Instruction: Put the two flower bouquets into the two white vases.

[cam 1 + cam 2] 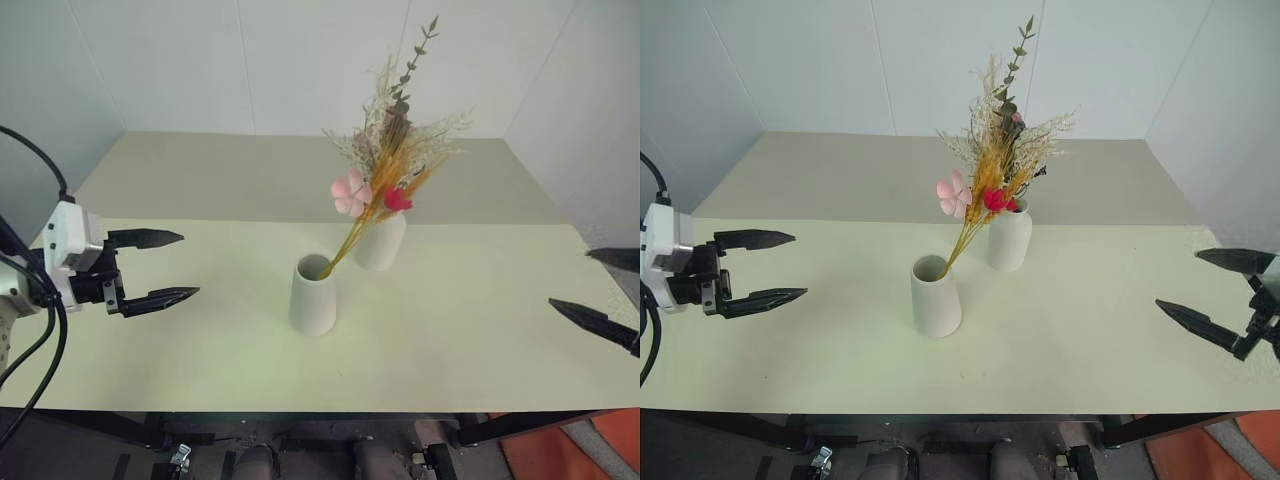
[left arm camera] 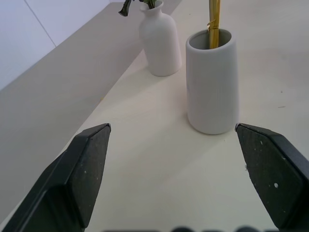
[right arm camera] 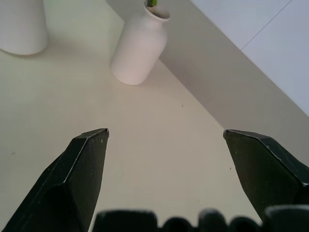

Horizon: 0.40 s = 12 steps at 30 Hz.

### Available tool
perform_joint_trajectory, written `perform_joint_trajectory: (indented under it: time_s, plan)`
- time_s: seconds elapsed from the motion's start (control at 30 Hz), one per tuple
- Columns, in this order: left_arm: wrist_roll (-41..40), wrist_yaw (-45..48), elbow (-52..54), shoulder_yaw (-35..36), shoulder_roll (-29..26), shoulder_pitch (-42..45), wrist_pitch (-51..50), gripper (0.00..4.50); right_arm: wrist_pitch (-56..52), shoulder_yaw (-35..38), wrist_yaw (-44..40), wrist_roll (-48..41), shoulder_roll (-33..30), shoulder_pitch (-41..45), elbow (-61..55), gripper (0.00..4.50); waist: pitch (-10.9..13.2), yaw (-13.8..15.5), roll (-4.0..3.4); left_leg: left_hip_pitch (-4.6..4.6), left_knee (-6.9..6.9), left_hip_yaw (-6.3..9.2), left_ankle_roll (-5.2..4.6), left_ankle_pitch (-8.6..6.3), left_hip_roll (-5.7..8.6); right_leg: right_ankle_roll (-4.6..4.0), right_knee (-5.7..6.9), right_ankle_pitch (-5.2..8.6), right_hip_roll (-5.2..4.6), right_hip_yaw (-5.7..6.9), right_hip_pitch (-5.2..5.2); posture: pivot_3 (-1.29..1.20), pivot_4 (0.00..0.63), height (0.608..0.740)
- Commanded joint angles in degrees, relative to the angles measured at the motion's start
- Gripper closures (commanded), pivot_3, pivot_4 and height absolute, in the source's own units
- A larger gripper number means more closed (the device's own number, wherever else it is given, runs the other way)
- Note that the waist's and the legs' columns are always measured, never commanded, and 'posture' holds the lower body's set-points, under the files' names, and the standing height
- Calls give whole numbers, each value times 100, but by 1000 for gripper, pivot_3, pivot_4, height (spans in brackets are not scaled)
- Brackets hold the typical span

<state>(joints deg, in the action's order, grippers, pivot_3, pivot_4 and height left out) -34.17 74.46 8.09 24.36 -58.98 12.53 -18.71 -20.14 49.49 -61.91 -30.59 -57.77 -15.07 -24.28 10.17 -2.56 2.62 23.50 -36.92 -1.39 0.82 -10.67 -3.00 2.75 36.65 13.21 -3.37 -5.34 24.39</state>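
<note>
Now both bouquets (image 1: pixel 395 150) in vases (image 1: pixel 314 296).

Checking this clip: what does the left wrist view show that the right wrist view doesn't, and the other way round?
Left wrist view: the yellow-orange stems standing inside the cone vase, whose open mouth is visible, framed by the open left gripper.
Right wrist view: a green stem tip in the neck of the bottle vase, seen between the open right gripper's fingers; of the cone vase, just a lower part.
Both: the two white vases on the pale table.

Both bouquets (image 1: pixel 995 150) stand in the white vases (image 1: pixel 936 297).
</note>
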Motion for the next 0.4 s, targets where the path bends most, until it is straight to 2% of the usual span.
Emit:
perform_joint_trajectory:
  time_s: [0.03, 0.2, 0.4]
  plan:
    - [-53, -29, 38, 214, -160, 48, 4, 0, 15, 46, 134, 32, 63, 53, -238, 25, 0, -2, 0, -2, 0, 0, 0, 0, 0, 0, 0, 0, -1, -1, -1, 0, 150, 740]
    - [-328, -114, 100, 298, -5, 197, -100, 0, 190, 4, 173, 275, 114, 64, -172, 25, 0, 14, 1, -6, 0, 0, 0, 0, 1, 0, -5, 1, -2, 1, -8, 0, 150, 740]
    - [-142, -26, 11, 258, -38, -49, 75, 0, 250, -158, 245, 456, 146, 144, -202, 25, 0, 11, 1, -6, 1, 0, 0, 0, 1, 0, -7, 1, -3, 1, -8, 0, 150, 740]
